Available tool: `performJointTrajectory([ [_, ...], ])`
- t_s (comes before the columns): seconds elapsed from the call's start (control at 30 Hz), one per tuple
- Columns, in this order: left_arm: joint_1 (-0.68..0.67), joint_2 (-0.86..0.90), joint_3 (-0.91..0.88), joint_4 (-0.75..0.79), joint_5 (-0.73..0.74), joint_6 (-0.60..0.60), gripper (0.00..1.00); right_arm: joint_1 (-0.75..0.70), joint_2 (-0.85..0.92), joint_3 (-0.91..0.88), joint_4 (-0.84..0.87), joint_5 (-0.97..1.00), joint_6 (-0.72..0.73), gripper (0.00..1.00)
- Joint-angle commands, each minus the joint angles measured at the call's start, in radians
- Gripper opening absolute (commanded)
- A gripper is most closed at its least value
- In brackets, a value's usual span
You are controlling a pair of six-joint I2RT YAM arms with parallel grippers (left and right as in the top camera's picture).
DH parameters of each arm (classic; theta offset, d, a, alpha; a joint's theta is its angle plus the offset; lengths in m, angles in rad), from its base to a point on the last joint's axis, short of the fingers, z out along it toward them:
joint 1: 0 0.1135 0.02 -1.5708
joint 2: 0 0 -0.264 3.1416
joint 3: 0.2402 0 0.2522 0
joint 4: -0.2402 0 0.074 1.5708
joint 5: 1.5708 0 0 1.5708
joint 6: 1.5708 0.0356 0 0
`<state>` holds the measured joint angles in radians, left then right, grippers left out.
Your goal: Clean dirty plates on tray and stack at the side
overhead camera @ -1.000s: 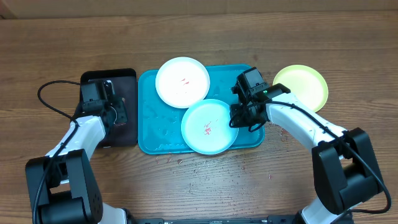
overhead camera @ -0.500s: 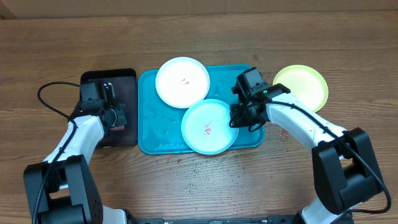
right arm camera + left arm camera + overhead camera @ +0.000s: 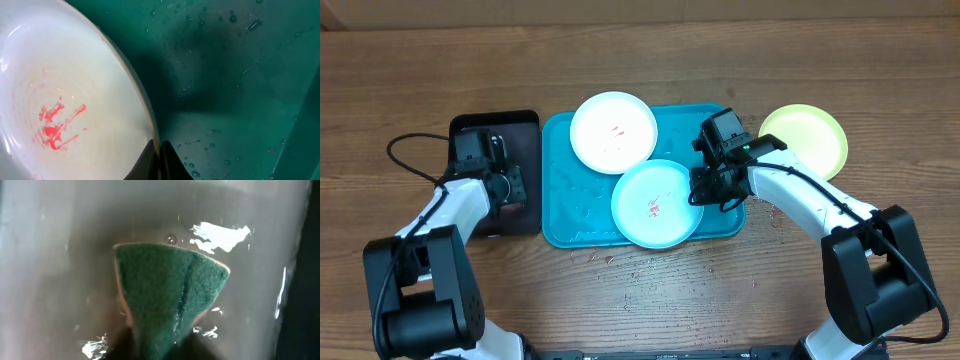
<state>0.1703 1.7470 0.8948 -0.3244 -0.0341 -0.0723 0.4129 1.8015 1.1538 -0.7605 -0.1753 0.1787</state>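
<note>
Turquoise rectangular plastic tray (image 3: 565, 200) sits mid-table. Smaller black tray (image 3: 525, 125) lies just beside it at 9 o'clock. White round plastic plate (image 3: 613, 132), red-smeared, overhangs the rim at 11. Light teal plate (image 3: 655, 203), smeared, at 6. Yellow-green plate (image 3: 804, 138) off-tray at 3. Right gripper (image 3: 160, 156) pinches the teal rim. Left gripper (image 3: 508, 188) pinches a folded green sponge (image 3: 165, 295) over the black tray.

The left arm (image 3: 450, 215) reaches forward to the left of the tray (image 3: 565, 205). Its wrist is bent so that the left gripper (image 3: 506, 186) points down just outside the tray's left rim, jaws pinched on a folded green sponge (image 3: 170, 290). The right arm (image 3: 800, 200) angles in from the tray's right side, elbow outside the rim. The right gripper (image 3: 703, 187) sits over the tray's right end, its fingers closed tight on the edge of the light teal plate (image 3: 655, 203).
</note>
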Motion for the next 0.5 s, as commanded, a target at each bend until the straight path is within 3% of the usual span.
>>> performJointTrajectory([
  [0.0, 0.000, 0.034, 0.007, -0.008, -0.007, -0.011, 0.04, -0.002, -0.023, 0.024, 0.002, 0.007, -0.008, 0.04],
  [0.23, 0.000, -0.091, 0.030, -0.023, -0.007, -0.010, 0.04, -0.002, -0.023, 0.024, 0.002, 0.007, -0.008, 0.04],
  [0.27, 0.000, -0.128, 0.030, -0.035, -0.007, -0.009, 0.17, -0.002, -0.023, 0.024, 0.002, 0.007, -0.008, 0.04],
  [0.33, 0.000, -0.145, 0.030, -0.044, -0.006, -0.010, 0.63, -0.002, -0.023, 0.024, 0.002, 0.007, -0.008, 0.04],
  [0.47, 0.000, -0.139, 0.030, -0.057, -0.007, -0.010, 0.60, -0.002, -0.023, 0.024, 0.002, 0.007, -0.008, 0.04],
])
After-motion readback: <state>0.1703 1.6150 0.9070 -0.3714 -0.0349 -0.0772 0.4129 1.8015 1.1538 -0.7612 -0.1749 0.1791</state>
